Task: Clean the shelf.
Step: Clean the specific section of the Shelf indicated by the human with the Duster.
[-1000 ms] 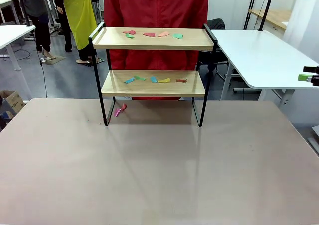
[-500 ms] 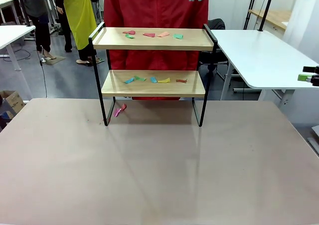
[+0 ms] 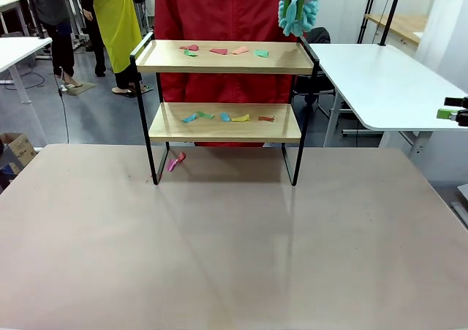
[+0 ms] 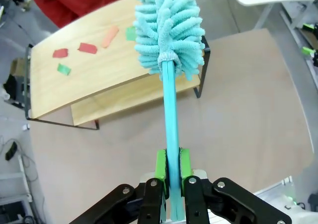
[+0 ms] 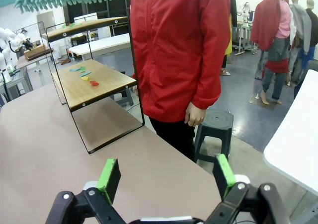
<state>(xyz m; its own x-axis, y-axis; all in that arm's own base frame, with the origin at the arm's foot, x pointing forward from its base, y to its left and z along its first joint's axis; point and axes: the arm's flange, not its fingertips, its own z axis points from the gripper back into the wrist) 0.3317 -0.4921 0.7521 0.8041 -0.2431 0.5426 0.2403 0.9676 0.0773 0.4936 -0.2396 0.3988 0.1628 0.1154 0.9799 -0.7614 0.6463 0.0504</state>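
Note:
The shelf (image 3: 219, 63) stands at the table's far side, with several coloured paper scraps (image 3: 223, 50) on its top board and more on the lower board (image 3: 219, 129). A turquoise fluffy duster (image 3: 297, 12) hangs head-down just above the shelf's right end. My left gripper (image 4: 172, 167) is shut on the duster's handle (image 4: 171, 119), and the duster head (image 4: 169, 30) hovers over the top board (image 4: 94, 75). My right gripper (image 5: 166, 177) is open and holds nothing, off the table's right side (image 3: 455, 113). From there the shelf (image 5: 94, 80) is seen end-on.
A person in a red jacket (image 3: 219, 15) stands right behind the shelf. One pink scrap (image 3: 176, 160) lies on the table by the shelf's left leg. A white side table (image 3: 380, 81) stands at the right. A black stool (image 5: 214, 122) is beside the person.
The duster has come down from the picture's top edge and turned from lying crosswise to hanging upright over the shelf's right end. The scraps and the right gripper have not moved.

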